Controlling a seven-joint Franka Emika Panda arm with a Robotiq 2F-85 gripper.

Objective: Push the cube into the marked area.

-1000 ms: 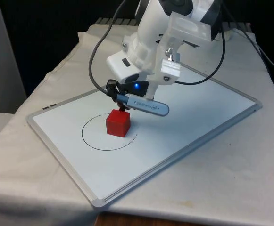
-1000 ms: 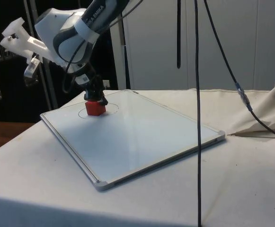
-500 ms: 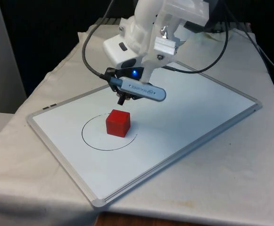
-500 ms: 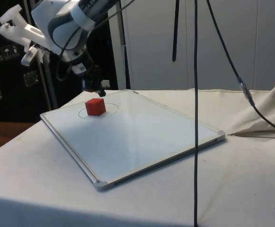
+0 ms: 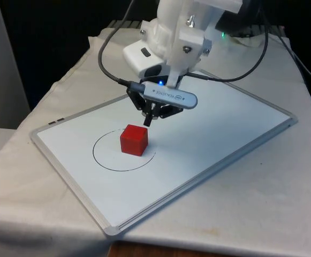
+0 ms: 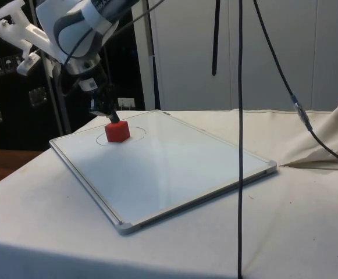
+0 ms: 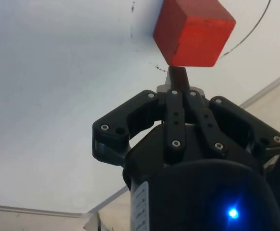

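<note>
A table draped in a white cloth [image 5: 262, 187] carries a whiteboard [image 5: 214, 134] lying flat, with black curtains behind in the front view and dark cabinets behind in the side view. A thin black circle [image 5: 99, 158] is drawn on the board, and the red cube [image 5: 134, 140] rests inside it, nearer the arc on the gripper's side than the opposite arc. The black gripper [image 5: 149, 121] hangs from the white arm [image 5: 179, 32] with its tips pointed down, just above and behind the cube's upper rear edge; in the side view the tips [image 6: 113, 117] stand close over the cube [image 6: 117, 131], and contact cannot be judged. In the wrist view the two fingers [image 7: 177, 79] are pressed together into one narrow tip with no gap between them and nothing held, and the cube [image 7: 193, 31] lies directly ahead of that tip. Black cables [image 6: 240, 116] hang in the side view's foreground.
</note>
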